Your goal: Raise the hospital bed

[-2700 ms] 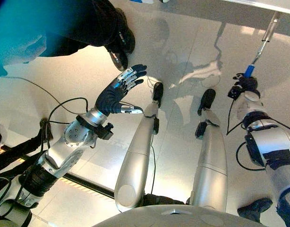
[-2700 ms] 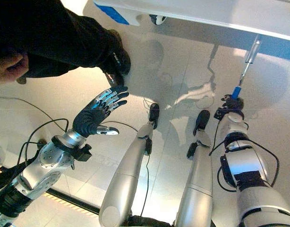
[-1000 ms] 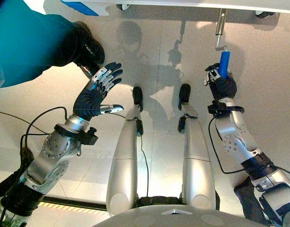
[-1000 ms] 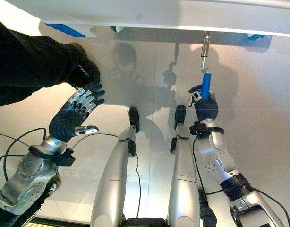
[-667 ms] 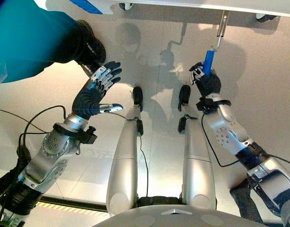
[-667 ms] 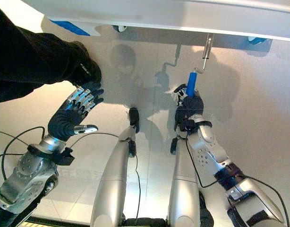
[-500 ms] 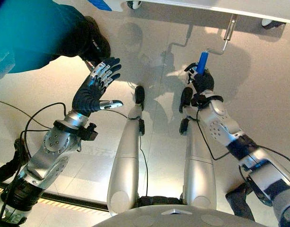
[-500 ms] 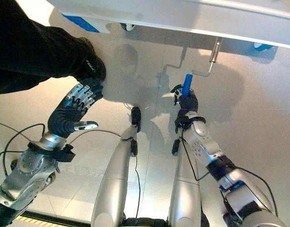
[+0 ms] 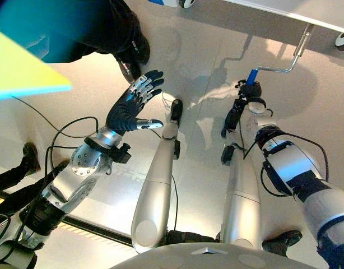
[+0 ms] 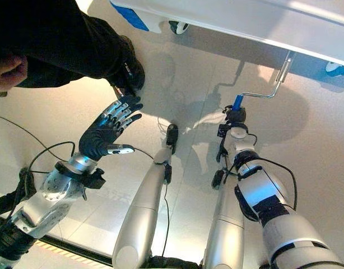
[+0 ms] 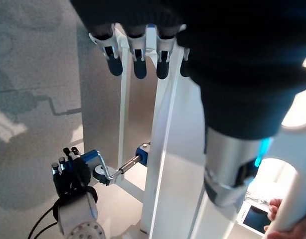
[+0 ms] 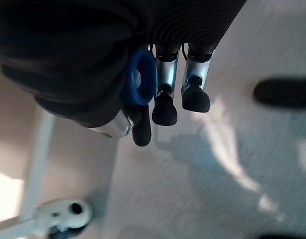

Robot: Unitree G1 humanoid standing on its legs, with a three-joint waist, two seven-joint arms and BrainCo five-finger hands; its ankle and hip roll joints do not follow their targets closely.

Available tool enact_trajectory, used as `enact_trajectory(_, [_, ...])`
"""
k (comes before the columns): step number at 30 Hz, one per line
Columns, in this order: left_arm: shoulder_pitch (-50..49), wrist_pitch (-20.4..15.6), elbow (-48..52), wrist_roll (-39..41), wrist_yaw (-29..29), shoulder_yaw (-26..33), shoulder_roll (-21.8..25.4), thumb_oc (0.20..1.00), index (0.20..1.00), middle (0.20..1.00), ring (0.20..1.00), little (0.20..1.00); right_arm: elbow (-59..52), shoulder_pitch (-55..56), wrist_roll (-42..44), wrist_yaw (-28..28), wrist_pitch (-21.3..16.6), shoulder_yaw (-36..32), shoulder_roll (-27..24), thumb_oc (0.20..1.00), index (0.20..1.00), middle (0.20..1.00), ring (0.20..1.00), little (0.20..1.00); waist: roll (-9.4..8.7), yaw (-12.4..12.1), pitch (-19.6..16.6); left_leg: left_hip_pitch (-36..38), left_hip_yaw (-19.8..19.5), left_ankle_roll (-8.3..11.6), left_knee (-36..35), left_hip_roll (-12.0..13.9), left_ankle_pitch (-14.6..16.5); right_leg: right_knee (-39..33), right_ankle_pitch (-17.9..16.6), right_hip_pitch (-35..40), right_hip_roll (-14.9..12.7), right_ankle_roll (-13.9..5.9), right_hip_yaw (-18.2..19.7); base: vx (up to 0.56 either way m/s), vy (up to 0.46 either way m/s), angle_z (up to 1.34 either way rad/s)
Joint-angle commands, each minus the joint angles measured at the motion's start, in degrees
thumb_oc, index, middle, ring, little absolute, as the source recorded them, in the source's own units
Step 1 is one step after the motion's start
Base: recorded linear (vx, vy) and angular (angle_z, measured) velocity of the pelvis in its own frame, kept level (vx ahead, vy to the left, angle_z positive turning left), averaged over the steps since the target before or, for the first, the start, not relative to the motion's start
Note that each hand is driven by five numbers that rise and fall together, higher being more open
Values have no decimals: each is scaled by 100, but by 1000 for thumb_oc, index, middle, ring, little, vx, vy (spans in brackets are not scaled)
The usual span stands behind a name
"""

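Bed frame [image 10: 245,19] spans the top of the head views, white, with a castor [image 10: 177,26] under it; from its underside at about one o'clock a metal crank [image 10: 267,94] drops and bends sideways into a blue handle [image 10: 237,101], whose long axis runs roughly toward the robot; person [image 10: 65,39] in dark clothing stands at eleven o'clock.

Right hand [image 10: 233,120] sits directly at six o'clock of that handle, fingers curled round it, the blue end [image 12: 139,83] showing between thumb and dark fingertips [image 12: 164,110] in its wrist view; it is far the nearer hand, and cranking would, I judge, mean sweeping the handle round the shaft's axis.

Left hand [image 10: 107,131] hovers at nine o'clock, well apart from the crank, fingers straight and spread, holding nothing.
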State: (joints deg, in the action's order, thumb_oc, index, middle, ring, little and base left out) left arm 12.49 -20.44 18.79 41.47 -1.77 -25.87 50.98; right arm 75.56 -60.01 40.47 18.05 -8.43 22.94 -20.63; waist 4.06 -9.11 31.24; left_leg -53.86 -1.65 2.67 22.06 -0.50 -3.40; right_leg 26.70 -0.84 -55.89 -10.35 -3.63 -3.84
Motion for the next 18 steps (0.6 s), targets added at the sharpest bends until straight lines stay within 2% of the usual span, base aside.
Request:
enact_trajectory(1, [32, -314, 418, 45, 225, -74, -209, 1000, 1000, 1000, 1000, 1000, -13, -271, -297, 12, -92, -118, -492, 200, 200, 200, 200, 200, 501, 42, -144, 80, -2, -72, 43, -202, 288, -14, 222, 372, -127, -327, -78, 0, 0, 0])
enact_trajectory(10, [-8, -174, 387, 147, 447, -194, -291, 1000, 1000, 1000, 1000, 1000, 187, 674, -13, 161, -114, -997, -1331, 200, 200, 200, 200, 200, 690, 177, -144, 54, 82, -73, 96, -180, 324, 130, 303, 218, -93, -332, 61, 0, 0, 0])
enact_trajectory(18, [-50, -125, 352, 155, 501, -259, -259, 1000, 1000, 1000, 1000, 1000, 297, 1078, 96, 282, -168, -1427, -1859, 200, 200, 200, 200, 200, 752, 327, -144, 39, 146, -57, 113, -144, 323, 249, 363, 104, -74, -327, 133, -1, -14, -1])
